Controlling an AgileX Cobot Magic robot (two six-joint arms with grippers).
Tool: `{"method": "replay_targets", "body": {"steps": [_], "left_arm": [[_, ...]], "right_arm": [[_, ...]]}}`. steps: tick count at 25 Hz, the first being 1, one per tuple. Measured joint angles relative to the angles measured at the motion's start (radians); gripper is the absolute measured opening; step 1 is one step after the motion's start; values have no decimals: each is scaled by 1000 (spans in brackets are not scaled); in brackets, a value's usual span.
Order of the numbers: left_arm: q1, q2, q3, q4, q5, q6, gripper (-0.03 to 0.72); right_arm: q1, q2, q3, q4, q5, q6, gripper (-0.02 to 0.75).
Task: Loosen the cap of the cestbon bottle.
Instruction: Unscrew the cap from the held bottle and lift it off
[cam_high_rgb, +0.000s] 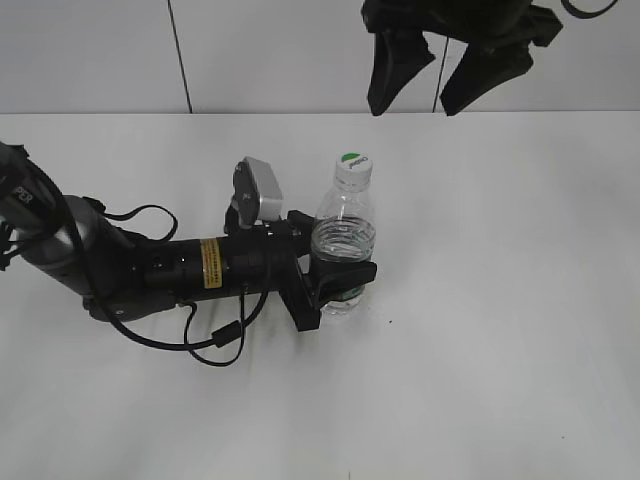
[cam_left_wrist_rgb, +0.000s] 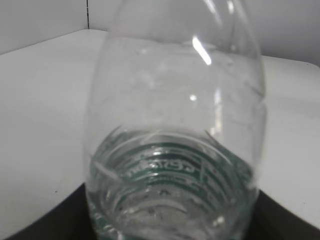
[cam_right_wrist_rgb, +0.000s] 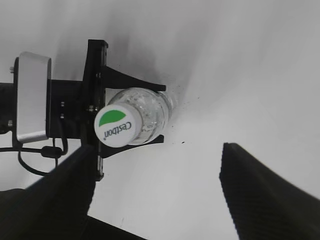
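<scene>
The exterior view showed the cestbon bottle standing upright near the middle of the white table, its cap still seated on the neck, white with a green mark on top. Water filled roughly the lower half of the clear body, and the dark green label band showed only in slivers behind the black fingers around it.

The left gripper came in from the left, lying low along the table, and its jaws were clamped on the bottle's lower body, one finger on each side. Behind them ran the black left arm, with a silver camera housing on top and a loose black cable trailing onto the table.

In the left wrist view the bottle filled almost the whole frame, so close that the green lettering appeared warped through the water.

The right gripper hung above and behind the bottle at the top of the exterior view, jaws spread wide with nothing between them, well clear of the cap. From the right wrist view, looking straight down, the cap lay left of centre, its Cestbon lettering legible, with the two dark right fingertips parted in the foreground at either side of the lower frame.
</scene>
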Motion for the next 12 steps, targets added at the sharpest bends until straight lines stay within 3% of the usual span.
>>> {"method": "replay_targets", "body": {"steps": [12], "left_arm": [[0, 0, 0, 0, 0, 0, 402]], "right_arm": [[43, 65, -3, 47, 0, 151, 592]]}}
